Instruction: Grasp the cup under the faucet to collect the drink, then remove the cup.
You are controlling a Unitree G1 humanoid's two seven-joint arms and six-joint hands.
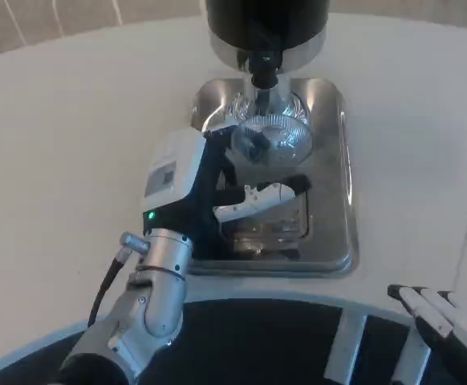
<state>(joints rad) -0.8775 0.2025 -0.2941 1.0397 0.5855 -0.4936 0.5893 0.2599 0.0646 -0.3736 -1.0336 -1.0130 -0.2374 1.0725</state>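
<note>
Table [73, 144] carries a tray [334, 160] at centre. Dispenser [267, 24] stands at the tray's far end, faucet [263, 68] pointing down. Cup [270, 138] sits on the tray directly under the faucet. Left hand [217, 188] reaches in from the tray's left, fingers around the cup. Right hand [442, 317] sits at the table's near right edge, well apart from the tray.

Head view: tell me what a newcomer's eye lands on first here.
First, the left hand at picture centre, its fingers around a clear cup on the steel tray. Right above the cup sits the black dispenser with its faucet pointing down into it. The right hand waits at the lower right edge of the table, holding nothing.
</note>
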